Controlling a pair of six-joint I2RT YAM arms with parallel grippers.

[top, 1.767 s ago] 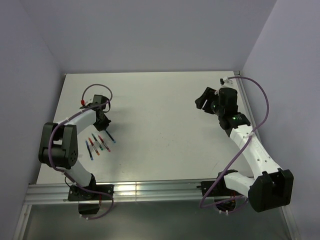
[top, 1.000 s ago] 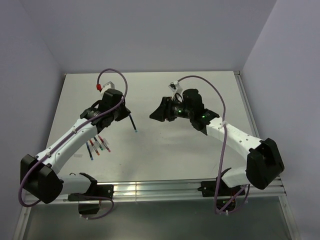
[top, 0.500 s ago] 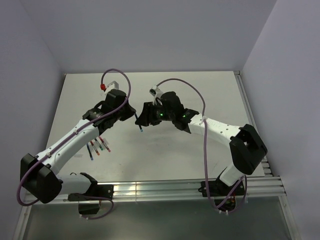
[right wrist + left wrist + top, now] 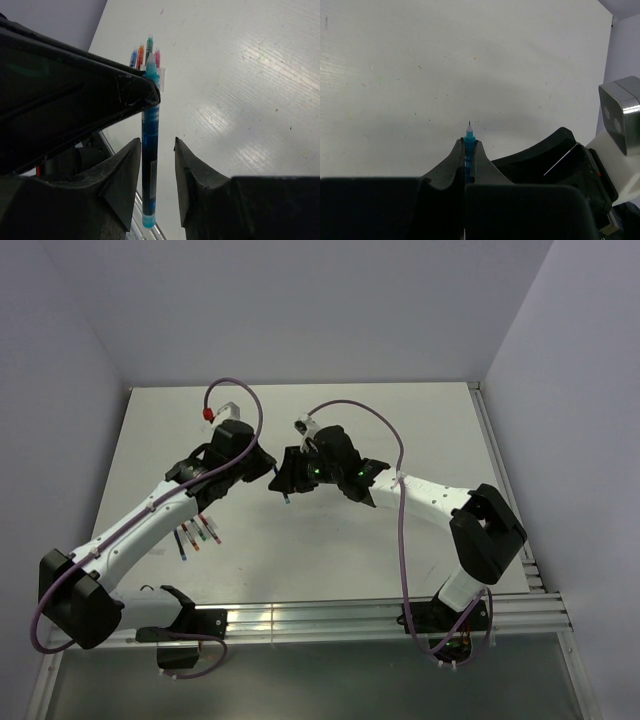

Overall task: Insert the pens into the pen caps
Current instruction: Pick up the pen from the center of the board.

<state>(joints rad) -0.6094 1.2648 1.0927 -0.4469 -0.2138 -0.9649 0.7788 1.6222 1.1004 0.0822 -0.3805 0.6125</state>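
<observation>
Right wrist view, nearest first: the right gripper (image 4: pixel 157 150) has its two fingers (image 4: pixel 125 175) part way open, one on each side of the blue pen (image 4: pixel 150 130). A small gap shows beside one finger, and the other finger is very close to the pen, so nothing is squeezed there. Just past that, the left gripper (image 4: pixel 149 92) is pinched tight on the same pen and holds it up off the white table (image 4: pixel 240 100). Farther back, the other pens (image 4: pixel 145 54) lie side by side on the table. From the left wrist, the pen's thin tip pokes out past the pinched fingers.
</observation>
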